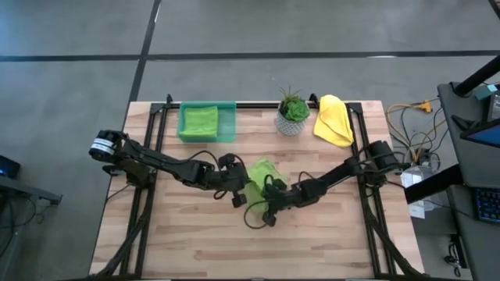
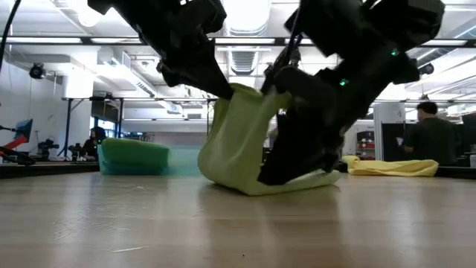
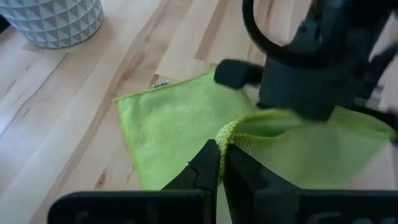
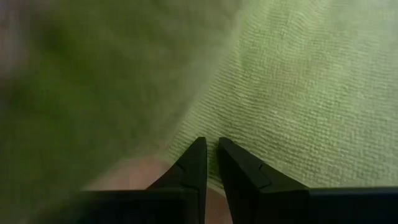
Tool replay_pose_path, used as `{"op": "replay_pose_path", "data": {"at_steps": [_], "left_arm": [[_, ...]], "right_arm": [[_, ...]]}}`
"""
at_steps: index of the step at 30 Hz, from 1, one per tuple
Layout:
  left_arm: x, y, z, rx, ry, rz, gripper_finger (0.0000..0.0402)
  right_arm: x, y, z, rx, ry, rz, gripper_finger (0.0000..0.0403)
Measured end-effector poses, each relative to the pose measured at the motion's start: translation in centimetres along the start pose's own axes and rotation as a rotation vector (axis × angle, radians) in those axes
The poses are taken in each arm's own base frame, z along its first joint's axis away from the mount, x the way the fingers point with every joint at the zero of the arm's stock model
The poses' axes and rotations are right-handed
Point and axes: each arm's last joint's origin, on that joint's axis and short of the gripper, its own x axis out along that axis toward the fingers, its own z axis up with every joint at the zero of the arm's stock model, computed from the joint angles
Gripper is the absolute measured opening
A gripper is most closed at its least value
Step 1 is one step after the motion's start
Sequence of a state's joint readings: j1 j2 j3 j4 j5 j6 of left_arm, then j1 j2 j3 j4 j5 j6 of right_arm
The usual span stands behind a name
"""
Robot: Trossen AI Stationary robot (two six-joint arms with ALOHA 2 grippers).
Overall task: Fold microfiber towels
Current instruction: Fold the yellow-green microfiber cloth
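Both grippers, left [image 3: 219, 163] and right [image 4: 210, 163], pinch one lime green towel [image 1: 262, 178] mid-tabletop, near edge bare; second lime towel [image 1: 199, 120] in tray [image 1: 228, 125]; one yellow towel [image 1: 333, 119] at far edge.

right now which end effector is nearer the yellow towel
Right. The right end effector is mid-table, shut on the lime green towel, on the side toward the yellow towel at the far right corner. The left end effector pinches the same towel's other side, farther away.

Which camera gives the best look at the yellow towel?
The high view: the whole yellow towel lies bunched at the table's far edge, right of the potted plant. The low view shows only a flat strip of it far back. Neither wrist view shows it.
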State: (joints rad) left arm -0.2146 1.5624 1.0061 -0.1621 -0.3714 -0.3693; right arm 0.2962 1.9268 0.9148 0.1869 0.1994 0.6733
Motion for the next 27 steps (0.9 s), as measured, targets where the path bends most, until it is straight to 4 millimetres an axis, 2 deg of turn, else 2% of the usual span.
{"op": "replay_pose_path", "data": {"at_steps": [4,9,16,27], "left_arm": [[-0.1,0.2,0.1,-0.046,-0.007,0.016,0.0],[-0.3,0.4,0.7,-0.121,-0.075,0.059,0.0],[-0.1,0.8,2.1,-0.184,-0.18,0.026,0.0],[0.0,1.0,2.8,-0.21,-0.201,-0.081,0.0]], "right_arm": [[1.0,0.5,-0.4,-0.001,0.068,-0.033,0.0038],[0.4,1.7,-0.5,-0.038,0.068,-0.018,0.0038],[-2.7,1.7,-0.5,-0.096,0.115,-0.007,0.0038],[-8.2,0.7,-0.6,-0.097,0.072,0.072,0.0039]]}}
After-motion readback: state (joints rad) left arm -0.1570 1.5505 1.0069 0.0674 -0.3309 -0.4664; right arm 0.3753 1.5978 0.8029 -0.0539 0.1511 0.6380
